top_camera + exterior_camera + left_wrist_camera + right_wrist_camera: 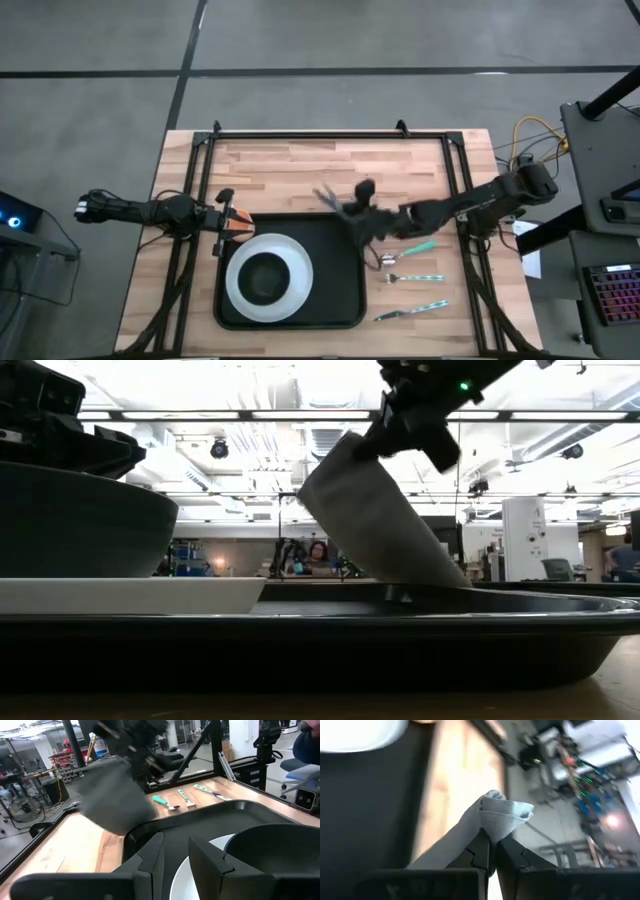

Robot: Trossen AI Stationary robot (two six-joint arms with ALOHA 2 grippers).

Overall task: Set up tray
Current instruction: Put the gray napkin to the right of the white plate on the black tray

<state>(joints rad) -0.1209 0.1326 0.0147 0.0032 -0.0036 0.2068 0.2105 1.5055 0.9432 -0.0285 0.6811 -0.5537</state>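
our right gripper (492,851) pinches the small grey folded cloth napkin (502,817) shut; we should lower it slowly onto the big flat black tray (335,290) below.

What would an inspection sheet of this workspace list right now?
Surface: wooden table, bare wood at the back.
Job's things: black tray holds a white plate with a dark bowl on it; grey napkin hangs over the tray's right part.
Clutter: spoon, fork and knife lie on the table right of the tray.
Grippers: right gripper shut on the napkin; left gripper at the tray's left back corner, holding nothing visible.
Cables: yellow wires beyond the table's right edge.
Surroundings: workshop; a person sits far behind.
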